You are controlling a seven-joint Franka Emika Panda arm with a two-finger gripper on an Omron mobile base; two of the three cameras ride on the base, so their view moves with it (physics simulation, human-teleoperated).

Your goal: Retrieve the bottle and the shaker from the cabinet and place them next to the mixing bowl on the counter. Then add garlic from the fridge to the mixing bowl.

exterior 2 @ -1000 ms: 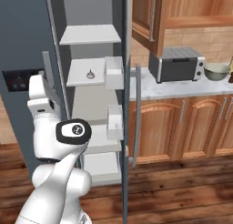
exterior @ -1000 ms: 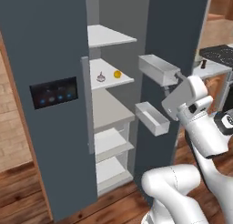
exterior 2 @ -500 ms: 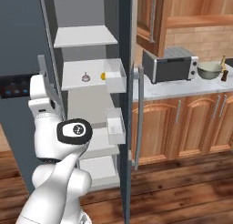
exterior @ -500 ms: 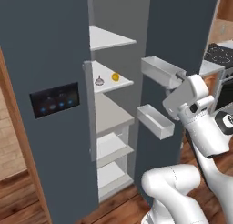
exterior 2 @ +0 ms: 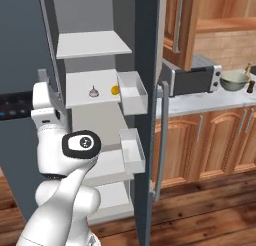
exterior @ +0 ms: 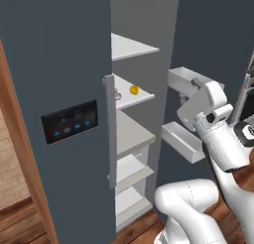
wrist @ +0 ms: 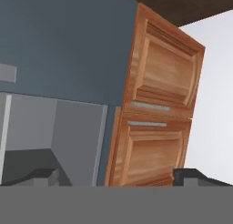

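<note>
The fridge stands open. On its middle shelf (exterior 2: 82, 85) lies the pale garlic bulb (exterior 2: 93, 91), beside a small yellow fruit (exterior 2: 115, 89). In the left base view the garlic (exterior: 116, 94) is half hidden behind the door handle. My gripper (exterior: 194, 85) is raised in front of the open fridge, well short of that shelf. In the hand view the gripper (wrist: 119, 177) is open with nothing between its fingertips. The mixing bowl (exterior 2: 234, 80) sits far right on the counter. Small dark items (exterior 2: 250, 85) stand beside it, too small to tell whether they are the bottle and the shaker.
The fridge's left door (exterior: 54, 114) with its display panel is closed. The open right door carries two white bins (exterior 2: 132, 92) (exterior 2: 131, 150). A toaster oven (exterior 2: 192, 77) stands on the counter over wooden cabinets (exterior 2: 220, 140). The hand view faces wooden cabinet doors (wrist: 159, 104).
The whole picture has shifted in both base views, so the base has driven and the fridge sits differently in frame. The arm keeps its pose and the gripper stays open.
</note>
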